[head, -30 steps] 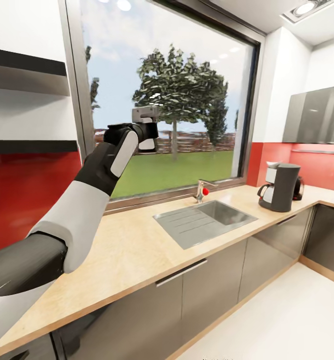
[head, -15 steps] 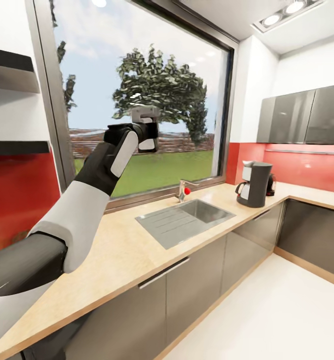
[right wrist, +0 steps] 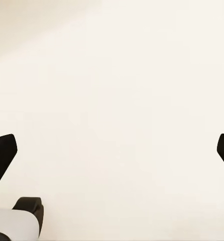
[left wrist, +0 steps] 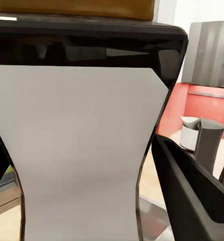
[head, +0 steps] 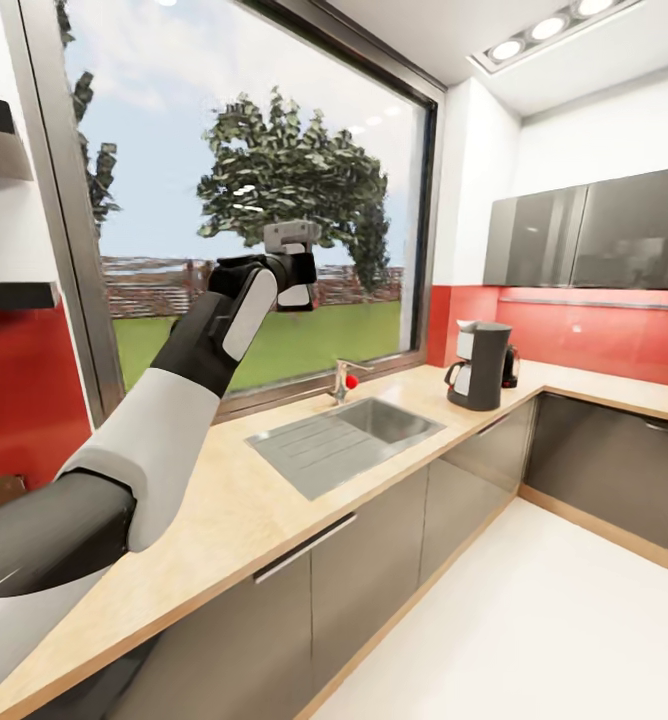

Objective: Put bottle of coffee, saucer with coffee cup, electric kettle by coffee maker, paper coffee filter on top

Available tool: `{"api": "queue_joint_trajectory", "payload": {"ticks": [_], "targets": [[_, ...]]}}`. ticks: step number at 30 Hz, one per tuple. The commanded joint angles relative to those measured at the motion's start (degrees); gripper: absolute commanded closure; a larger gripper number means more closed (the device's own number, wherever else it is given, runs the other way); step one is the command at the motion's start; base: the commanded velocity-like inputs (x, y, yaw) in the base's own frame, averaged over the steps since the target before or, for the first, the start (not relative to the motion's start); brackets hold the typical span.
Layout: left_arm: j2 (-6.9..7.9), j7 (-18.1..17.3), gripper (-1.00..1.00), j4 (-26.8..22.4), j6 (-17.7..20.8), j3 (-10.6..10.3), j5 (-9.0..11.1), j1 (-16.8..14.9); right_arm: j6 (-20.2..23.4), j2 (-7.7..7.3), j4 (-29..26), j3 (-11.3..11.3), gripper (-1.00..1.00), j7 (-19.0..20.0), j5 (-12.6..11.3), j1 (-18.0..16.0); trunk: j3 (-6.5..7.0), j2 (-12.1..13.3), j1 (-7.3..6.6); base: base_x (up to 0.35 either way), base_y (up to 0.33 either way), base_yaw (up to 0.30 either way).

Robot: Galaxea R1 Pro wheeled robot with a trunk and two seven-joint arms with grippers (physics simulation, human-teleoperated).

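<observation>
- Left end effector (head: 292,278) is raised in front of the window and clamped on the bottle of coffee (left wrist: 77,150); in the left wrist view the white label fills the space between the dark fingers (left wrist: 192,186), with the yellow cap at the edge of the picture.
- Right end effector (right wrist: 112,150) has its two dark tips spread wide apart over a plain pale surface, with nothing between them.
- By its look the bottle is light, rigid and smooth, so it could slip; its waisted middle, where the fingers sit, seems the best place to hold it.
- No brand or writing can be read: the label is plain white.
- Further along the table (head: 274,500), past the sink (head: 344,440), the coffee maker (head: 479,365) stands near the corner, well apart from the bottle.
- A pale piece appears to sit at its top, and a small dark thing shows just behind it; both are too small to identify.
</observation>
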Motion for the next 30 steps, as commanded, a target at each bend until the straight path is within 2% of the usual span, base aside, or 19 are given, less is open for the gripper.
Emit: {"api": "queue_joint_trajectory", "payload": {"ticks": [1, 15, 26, 30], "targets": [[0.0, 0.43, 1.0, -0.05, 0.19, -0.08, 0.45, -0.04, -0.17, -0.02, 0.05, 0.04, -1.0, 0.24, -0.16, -0.05, -0.19, -0.08, 0.02, 0.115, -0.057, -0.008], [0.0, 0.43, 1.0, -0.05, 0.19, -0.03, 0.45, -0.03, -0.15, 0.01, 0.08, 0.36, -1.0, 0.37, 0.05, -0.05, -0.48, -0.08, 0.02, 0.229, -0.187, -0.019], [0.0, 0.38, 1.0, 1.68, 0.12, -0.08, 0.44, -0.01, -0.16, 0.03, 0.06, 0.38, -1.0, 0.35, 0.1, -0.05, -0.48, -0.08, 0.02, 0.026, -0.027, -0.161], [0.0, 0.38, 1.0, 2.15, 0.11, -0.08, 0.44, 0.0, -0.16, 0.04, 0.05, 0.37, -1.0, 0.33, 0.1, -0.05, -1.2, -1.68, 0.9, 0.001, -0.001, -0.021]]}}
